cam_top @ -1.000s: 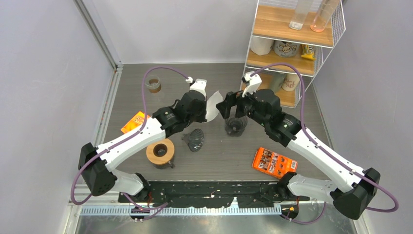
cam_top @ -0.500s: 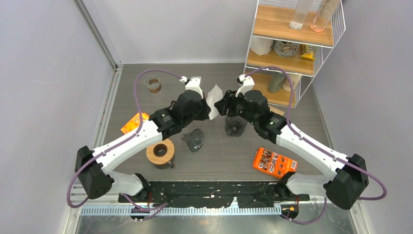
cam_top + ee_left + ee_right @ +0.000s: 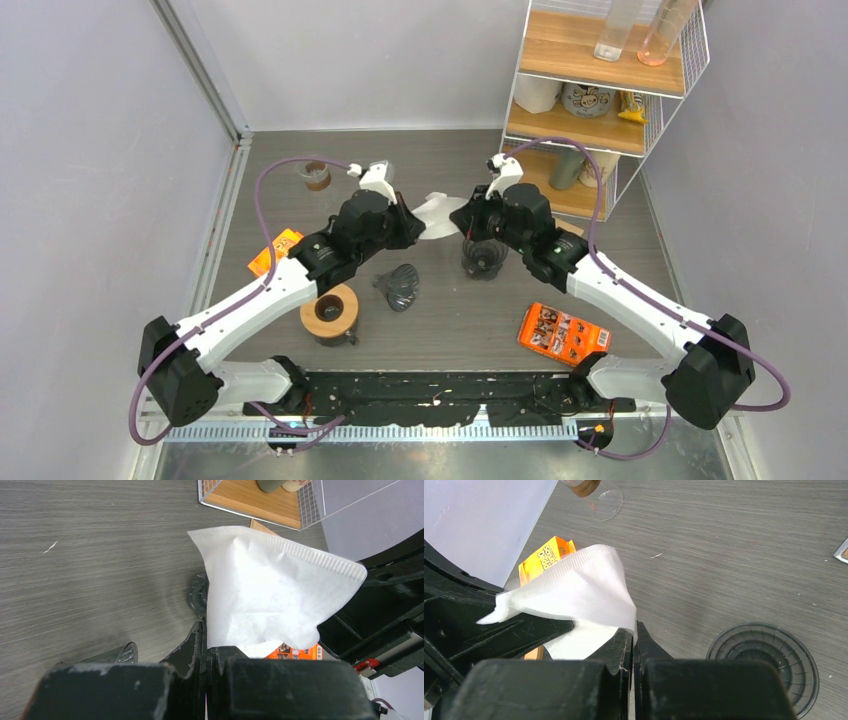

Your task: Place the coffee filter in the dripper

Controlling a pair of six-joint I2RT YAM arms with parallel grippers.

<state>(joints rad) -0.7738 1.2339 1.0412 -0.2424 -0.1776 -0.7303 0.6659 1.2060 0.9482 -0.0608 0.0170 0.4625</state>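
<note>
Above the middle of the table, a white paper coffee filter (image 3: pixel 436 212) hangs stretched between my two grippers. My left gripper (image 3: pixel 412 226) is shut on its left corner, and the left wrist view shows the filter (image 3: pixel 270 595) fanning out from those shut jaws (image 3: pixel 206 637). My right gripper (image 3: pixel 463 222) is shut on the opposite edge, with the filter (image 3: pixel 574 590) pinched between its fingers (image 3: pixel 634 630). Just below the right gripper, a black ribbed dripper (image 3: pixel 484 258) stands on the table with its mouth open upward (image 3: pixel 763 665).
A second black ribbed cone (image 3: pixel 400 286) lies tilted near a wooden-topped cup (image 3: pixel 329 312). Orange packets lie at the left (image 3: pixel 275 250) and front right (image 3: pixel 563 332). A small glass (image 3: pixel 317 175) stands at the back left. A wire shelf rack (image 3: pixel 600 100) fills the back right.
My right gripper has closed on the filter's free edge. My left gripper has tilted, so the filter now spans flatter between both grippers.
</note>
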